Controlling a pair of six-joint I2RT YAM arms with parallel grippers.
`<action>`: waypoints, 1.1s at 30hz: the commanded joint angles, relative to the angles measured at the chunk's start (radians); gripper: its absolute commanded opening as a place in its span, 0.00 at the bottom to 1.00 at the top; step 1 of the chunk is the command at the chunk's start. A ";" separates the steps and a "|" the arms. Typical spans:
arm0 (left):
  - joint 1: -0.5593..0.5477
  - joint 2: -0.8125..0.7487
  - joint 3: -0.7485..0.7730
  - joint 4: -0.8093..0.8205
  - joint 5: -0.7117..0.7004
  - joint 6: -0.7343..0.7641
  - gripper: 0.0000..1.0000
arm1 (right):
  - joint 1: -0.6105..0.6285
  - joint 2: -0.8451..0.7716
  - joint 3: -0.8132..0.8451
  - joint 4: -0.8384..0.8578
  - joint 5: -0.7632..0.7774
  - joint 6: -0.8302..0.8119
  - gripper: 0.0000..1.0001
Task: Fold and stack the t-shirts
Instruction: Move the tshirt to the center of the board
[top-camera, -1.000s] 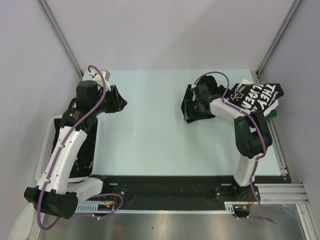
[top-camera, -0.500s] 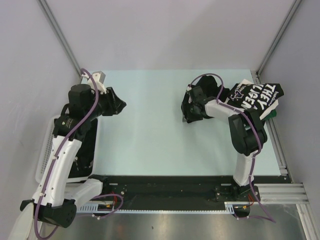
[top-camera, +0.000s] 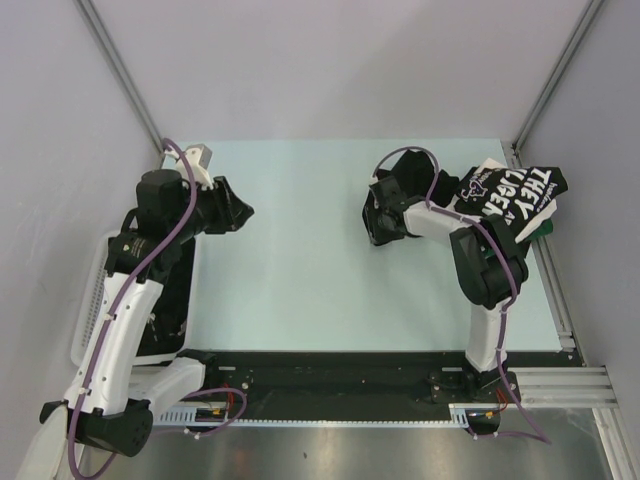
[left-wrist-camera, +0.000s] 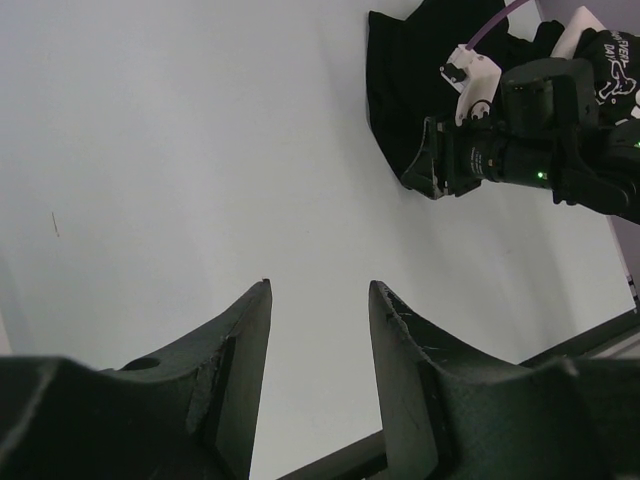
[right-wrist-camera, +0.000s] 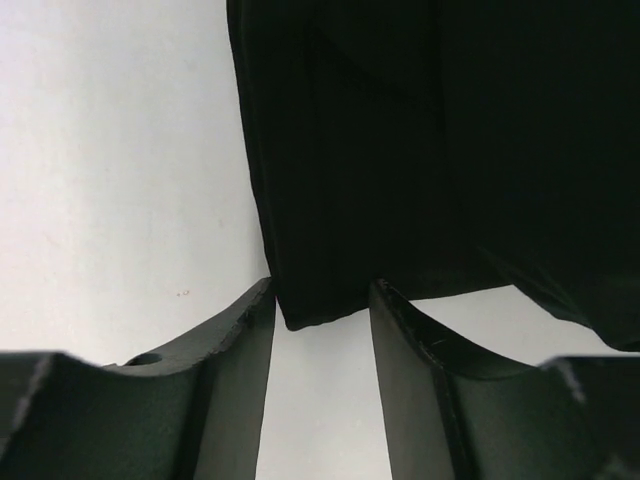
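A crumpled black t-shirt (top-camera: 384, 192) lies right of the table's middle, partly hidden by my right arm. Its near corner (right-wrist-camera: 318, 312) sits between the tips of my right gripper (right-wrist-camera: 320, 292), whose jaws stand apart on either side of it, with bare table showing between them lower down. A second t-shirt (top-camera: 515, 192) with big white block lettering lies folded on a stack at the far right edge. My left gripper (top-camera: 240, 212) hangs open and empty above the table's left side (left-wrist-camera: 318, 290); in its wrist view the black t-shirt (left-wrist-camera: 392, 90) is far off.
A white mesh basket (top-camera: 95, 300) stands at the left edge beside the left arm, with dark cloth inside. Something green (top-camera: 545, 228) pokes out under the lettered shirt. The table (top-camera: 300, 270) is pale blue, with metal rails along its right and near edges.
My right gripper's jaws have narrowed around the black t-shirt's corner, and that arm shifted slightly left. The left arm lifted a little early on and has held still since.
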 joint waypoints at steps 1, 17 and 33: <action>-0.005 -0.011 0.044 -0.011 0.021 0.000 0.49 | 0.020 0.045 0.000 0.026 0.044 -0.025 0.43; -0.005 0.013 0.039 -0.016 0.001 0.012 0.50 | 0.169 0.083 0.213 -0.030 -0.223 0.033 0.00; -0.005 -0.013 0.030 -0.014 -0.034 0.008 0.53 | 0.303 0.292 0.955 -0.231 -0.488 0.144 0.00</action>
